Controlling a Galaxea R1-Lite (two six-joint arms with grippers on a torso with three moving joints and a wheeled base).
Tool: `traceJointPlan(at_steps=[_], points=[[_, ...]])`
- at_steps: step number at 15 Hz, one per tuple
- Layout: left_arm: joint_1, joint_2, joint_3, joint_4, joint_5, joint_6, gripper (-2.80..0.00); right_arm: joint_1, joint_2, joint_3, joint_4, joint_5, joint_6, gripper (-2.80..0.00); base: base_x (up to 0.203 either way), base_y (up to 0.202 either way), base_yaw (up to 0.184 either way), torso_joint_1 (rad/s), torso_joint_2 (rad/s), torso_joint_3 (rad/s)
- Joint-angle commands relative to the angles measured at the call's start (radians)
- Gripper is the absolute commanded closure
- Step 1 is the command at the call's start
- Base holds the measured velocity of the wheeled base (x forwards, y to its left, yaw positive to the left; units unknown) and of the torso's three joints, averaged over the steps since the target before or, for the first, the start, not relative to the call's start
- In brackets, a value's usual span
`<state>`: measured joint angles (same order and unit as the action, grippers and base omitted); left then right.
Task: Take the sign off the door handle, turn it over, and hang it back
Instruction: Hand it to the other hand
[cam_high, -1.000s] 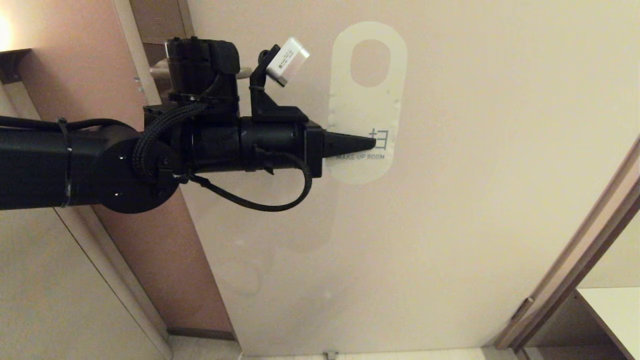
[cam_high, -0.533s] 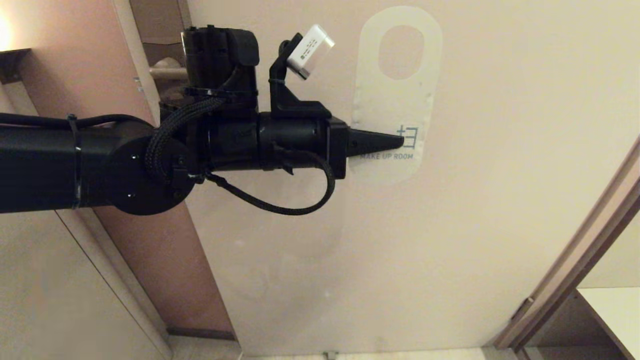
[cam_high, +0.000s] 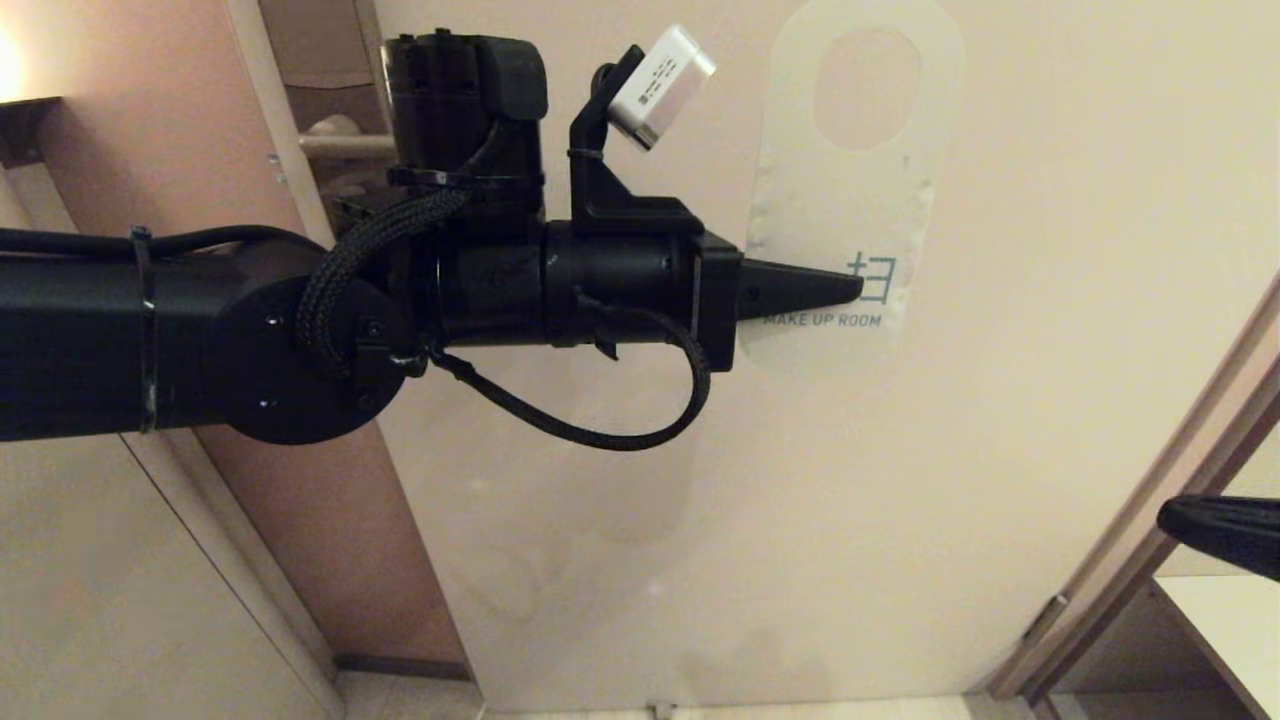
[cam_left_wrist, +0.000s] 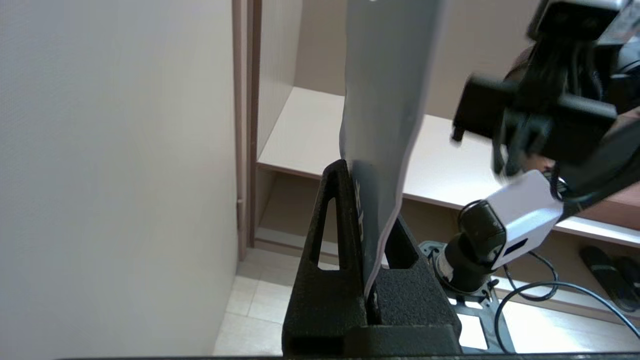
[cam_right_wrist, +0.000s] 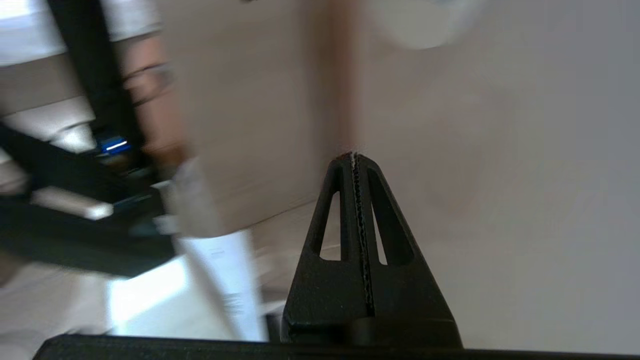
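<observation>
The left gripper (cam_high: 855, 288) reaches in from the left of the head view, level, and its jaws are closed flat on the lower part of the sign (cam_high: 850, 180). The sign is off the door handle (cam_high: 345, 145) and is held upright in front of the pale door (cam_high: 1050, 250), well to the right of the handle. Its white side faces the head camera, with the words "MAKE UP ROOM" just below the gripper tip and the oval hole at the top. The top edge of the sign goes out of the picture.

In the left wrist view the sign (cam_left_wrist: 387, 100) stands edge-on between the two black fingers (cam_left_wrist: 332, 225), pinched near its lower end, and it rises straight up from them.

The door handle is only partly seen, behind the left arm, as a pale bar at the edge of the door.

The right gripper (cam_high: 1165, 518) enters at the lower right edge of the head view, near the door frame (cam_high: 1180, 480), well apart from the sign. In the right wrist view the right gripper (cam_right_wrist: 354, 157) has its jaws pressed fully together with nothing between them. A low shelf (cam_left_wrist: 300, 145) stands beyond the door.
</observation>
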<state>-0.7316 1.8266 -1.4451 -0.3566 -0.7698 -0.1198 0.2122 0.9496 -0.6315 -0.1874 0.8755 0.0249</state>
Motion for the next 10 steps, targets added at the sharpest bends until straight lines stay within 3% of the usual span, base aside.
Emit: traceJointPlan(at_steps=[1,5,10], points=[[-0.012,-0.007,-0.003,-0.002,-0.003,-0.002,0.00,0.092,0.065,-0.004,-0.002,0.008,0.000,0.00,0.000,0.000,0.000,0.000,0.00,0.000],[-0.021,-0.012,0.001,-0.002,-0.003,-0.006,0.00,0.147,0.188,0.020,-0.163,0.037,0.033,0.00,0.000,0.000,0.000,0.000,0.00,0.000],[-0.037,-0.017,0.000,-0.005,-0.002,-0.047,0.00,0.161,0.332,0.028,-0.502,0.055,0.289,0.00,0.000,0.000,0.000,0.000,0.00,0.000]])
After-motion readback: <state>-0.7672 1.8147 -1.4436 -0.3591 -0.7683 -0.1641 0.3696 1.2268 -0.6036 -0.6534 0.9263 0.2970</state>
